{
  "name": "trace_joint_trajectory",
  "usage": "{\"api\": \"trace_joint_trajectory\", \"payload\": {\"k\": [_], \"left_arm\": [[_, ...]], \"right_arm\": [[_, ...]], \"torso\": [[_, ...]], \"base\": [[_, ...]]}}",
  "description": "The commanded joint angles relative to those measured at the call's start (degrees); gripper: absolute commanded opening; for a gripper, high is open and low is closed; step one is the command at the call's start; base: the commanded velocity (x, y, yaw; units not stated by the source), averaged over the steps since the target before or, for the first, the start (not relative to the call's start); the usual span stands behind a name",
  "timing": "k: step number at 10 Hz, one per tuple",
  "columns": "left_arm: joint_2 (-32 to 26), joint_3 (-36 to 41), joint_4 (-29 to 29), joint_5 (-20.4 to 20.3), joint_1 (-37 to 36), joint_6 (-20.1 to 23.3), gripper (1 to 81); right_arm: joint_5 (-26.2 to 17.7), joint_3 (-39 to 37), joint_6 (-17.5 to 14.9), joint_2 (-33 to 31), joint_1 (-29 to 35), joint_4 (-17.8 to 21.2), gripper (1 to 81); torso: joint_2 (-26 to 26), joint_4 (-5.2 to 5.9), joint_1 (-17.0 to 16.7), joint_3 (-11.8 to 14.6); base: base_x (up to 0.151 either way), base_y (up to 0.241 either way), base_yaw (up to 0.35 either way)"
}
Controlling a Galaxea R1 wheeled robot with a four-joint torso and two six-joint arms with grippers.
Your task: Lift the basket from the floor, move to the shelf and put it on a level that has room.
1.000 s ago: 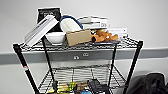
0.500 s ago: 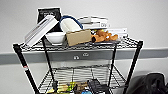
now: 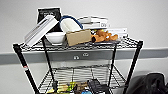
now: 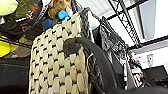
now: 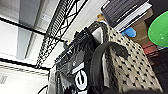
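From the head camera I am facing the tall black wire rack (image 3: 75, 47), its top tier across the middle of the frame crowded with books (image 3: 40, 28), a white bowl (image 3: 55, 37), a small brown cardboard box (image 3: 78, 37) and an orange plush toy (image 3: 103, 35). Below it, in the lower centre, the grey wire-grid tier (image 3: 82, 73) looks largely bare, so I judge that the level with room. The small beige woven wicker basket (image 4: 58, 65) sits close against both wrist cameras, a dark curved gripper finger across its side in the left wrist view; in the right wrist view the same basket (image 5: 125, 65) shows with black-and-white things inside (image 5: 75, 72). I cannot tell how either hand is set on it. The risk I see is clipping the top tier's front wire while sliding in, which could tip the basket or knock the leaning books off.
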Motion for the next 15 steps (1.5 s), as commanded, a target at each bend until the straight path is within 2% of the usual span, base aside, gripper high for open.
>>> {"api": "trace_joint_trajectory", "payload": {"k": [1,7,10,15], "left_arm": [[-4.5,9.3,5.63,-1.98,-5.75,0.31,1.0],[-9.78,18.78,6.6,-2.06,-8.47,0.22,1.0],[-12.58,22.48,6.07,-1.98,-11.73,-0.22,1.0],[-17.16,28.37,5.72,-1.89,-18.05,-0.49,1.0]], "right_arm": [[-0.46,9.08,0.67,-5.28,7.15,-0.9,1.0],[0.77,18.04,0.67,-10.29,10.4,-0.73,1.0],[0.68,19.28,1.28,-11.35,13.57,-0.29,1.0],[0.15,22.97,1.36,-14.77,18.76,2.97,1.0]], "torso": [[0.0,0.0,0.0,0.0],[-0.02,0.0,0.0,0.0],[-0.02,0.0,0.0,0.0],[-0.02,0.0,0.0,0.0]], "base": [[0.0,0.0,0.0],[0.0,0.0,0.0],[0.0,0.0,0.0],[0.0,0.0,0.0]]}}
